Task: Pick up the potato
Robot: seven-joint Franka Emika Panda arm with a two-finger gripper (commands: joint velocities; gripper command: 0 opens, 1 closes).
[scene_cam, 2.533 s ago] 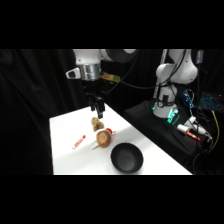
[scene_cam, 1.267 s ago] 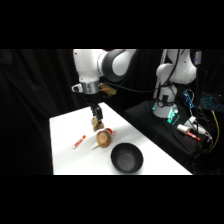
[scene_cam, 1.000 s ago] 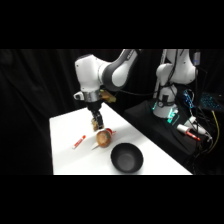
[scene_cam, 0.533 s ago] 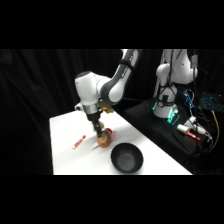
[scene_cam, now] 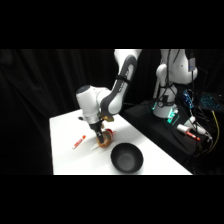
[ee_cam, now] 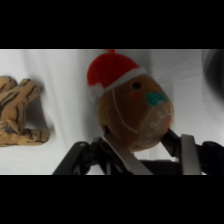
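Observation:
The potato [ee_cam: 135, 112] is a rounded brown lump with a red-and-white cap on top and small markings on its front. It lies on the white table [scene_cam: 65, 130]. My gripper [ee_cam: 147, 146] has come down over it and is open, with one finger [ee_cam: 119, 152] at the potato's left side and the other [ee_cam: 189, 152] just off its right side. From the side, the gripper [scene_cam: 103, 137] hides only part of the potato [scene_cam: 106, 143], and its brown body and red cap show to the right of the fingers.
A striped tiger toy [ee_cam: 17, 112] lies close beside the potato. A thin red-and-white marker [scene_cam: 79, 142] lies on the table to the left. A black bowl [scene_cam: 127, 158] stands near the front edge, just right of the gripper. The arm's base [scene_cam: 167, 95] is at upper right.
The arm has bent forward and the gripper has dropped from well above the table down onto the potato. The potato, marker and bowl have stayed in place.

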